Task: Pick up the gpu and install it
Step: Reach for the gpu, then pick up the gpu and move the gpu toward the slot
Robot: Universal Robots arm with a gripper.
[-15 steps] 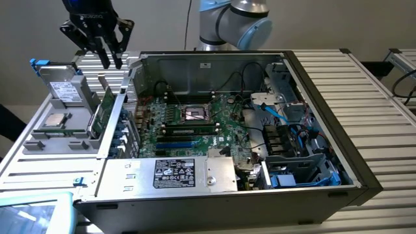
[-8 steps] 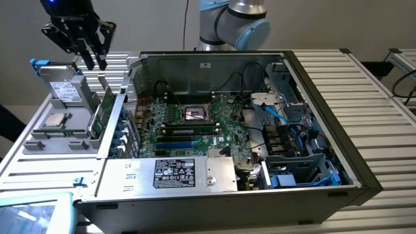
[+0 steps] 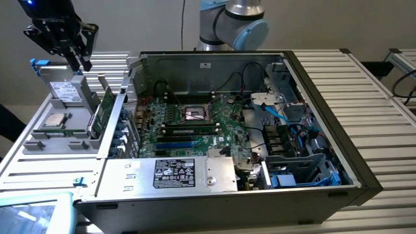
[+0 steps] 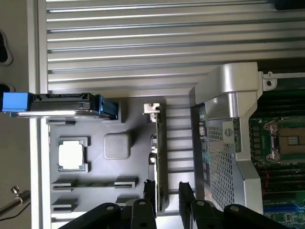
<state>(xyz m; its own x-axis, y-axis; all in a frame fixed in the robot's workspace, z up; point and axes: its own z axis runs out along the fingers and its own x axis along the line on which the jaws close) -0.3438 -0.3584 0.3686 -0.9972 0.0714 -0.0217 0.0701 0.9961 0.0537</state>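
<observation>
Closest to me, the open computer case point(image 3: 325, 207) lies on the desk point(image 3: 383, 97), its green main board point(image 3: 195, 122) facing up. Just beside it, at the exterior view's left, is a grey tray point(image 3: 39, 156). The gpu point(image 3: 104, 113) stands on its edge in this tray, near a silver hard drive point(image 3: 65, 91). Farther back, the jaws hang above the tray, spread apart, holding nothing.

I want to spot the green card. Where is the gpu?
The gpu stands on edge in the gray tray at the exterior view's left, between the silver hard drive and the open computer case.
</observation>
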